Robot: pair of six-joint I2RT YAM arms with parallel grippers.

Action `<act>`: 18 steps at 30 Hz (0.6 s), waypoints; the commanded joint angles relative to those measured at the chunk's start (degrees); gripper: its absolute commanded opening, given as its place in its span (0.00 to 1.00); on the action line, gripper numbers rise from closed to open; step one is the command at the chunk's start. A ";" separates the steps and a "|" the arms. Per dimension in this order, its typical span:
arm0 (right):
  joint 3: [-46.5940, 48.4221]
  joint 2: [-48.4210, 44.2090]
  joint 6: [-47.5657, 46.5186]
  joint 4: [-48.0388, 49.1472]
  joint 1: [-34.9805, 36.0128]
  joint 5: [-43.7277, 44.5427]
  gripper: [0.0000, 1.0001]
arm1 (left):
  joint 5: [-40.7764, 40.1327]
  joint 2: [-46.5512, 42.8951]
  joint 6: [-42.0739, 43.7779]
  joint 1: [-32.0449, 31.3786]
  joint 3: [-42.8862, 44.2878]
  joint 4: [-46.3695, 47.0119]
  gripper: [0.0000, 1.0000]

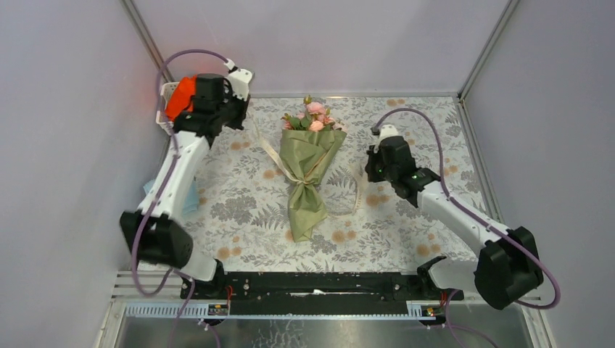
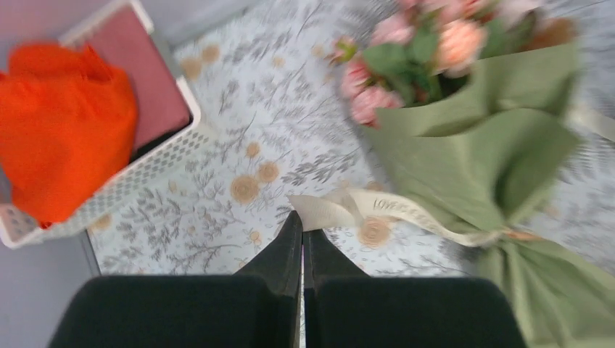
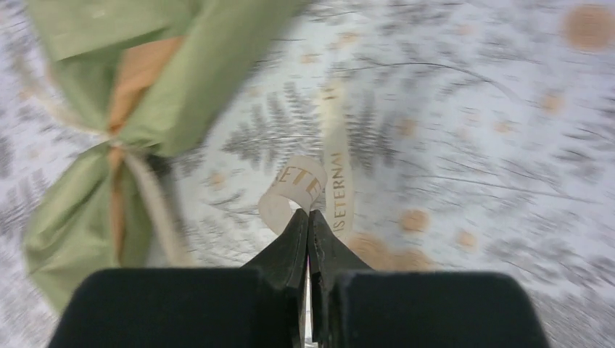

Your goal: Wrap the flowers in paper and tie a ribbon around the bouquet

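1. Slippage is your nearest risk. The right hand is clenched on the tip of the long, flat cream-beige ribbon. The left hand looks pinched shut on the other end. Each has very little strap between its fingers.
2. Pull unevenly and you could drag or skew the bouquet on the floral-print desk.
3. Pull too hard and the thin olive-green paper could crumple or tear at the cinched neck.
4. The bouquet lies mid-desk between the arms, a cone narrowed where the ribbon crosses it, its tail flaring toward the arm bases.
5. Small pink roses and green leaves show from the wide far end, near a white basket holding orange-red cloth.
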 commanded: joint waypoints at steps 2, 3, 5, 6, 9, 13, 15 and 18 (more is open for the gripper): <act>-2.04 -6.66 0.65 -9.06 -2.90 15.13 0.53 | 12.53 -10.11 4.10 -1.40 1.07 -14.28 0.00; -1.87 -7.34 0.20 -10.29 -3.49 16.31 0.68 | 13.99 -10.64 3.90 -1.40 1.15 -15.87 0.00; -0.79 -9.29 -1.30 -10.51 -5.18 18.35 0.80 | 17.43 -11.67 4.03 -1.41 1.20 -18.58 0.00; -0.27 -10.66 -3.42 -8.90 -5.31 19.42 0.94 | 19.04 -11.90 4.24 -1.42 1.77 -20.38 0.00; 2.24 -12.40 -12.39 0.23 -5.25 12.68 1.00 | 21.34 -12.88 3.79 -1.41 4.47 -24.62 0.00; 8.77 -4.64 -29.42 4.89 6.22 -17.21 0.98 | 25.27 -13.84 3.18 -1.44 8.37 -28.90 0.00; 10.47 0.41 -37.43 8.70 12.44 -27.78 0.98 | 26.24 -14.46 2.74 -1.50 9.34 -30.22 0.00; 11.42 8.73 -34.53 23.03 14.36 -38.00 0.97 | 25.14 -16.01 2.02 -1.50 10.06 -31.18 0.00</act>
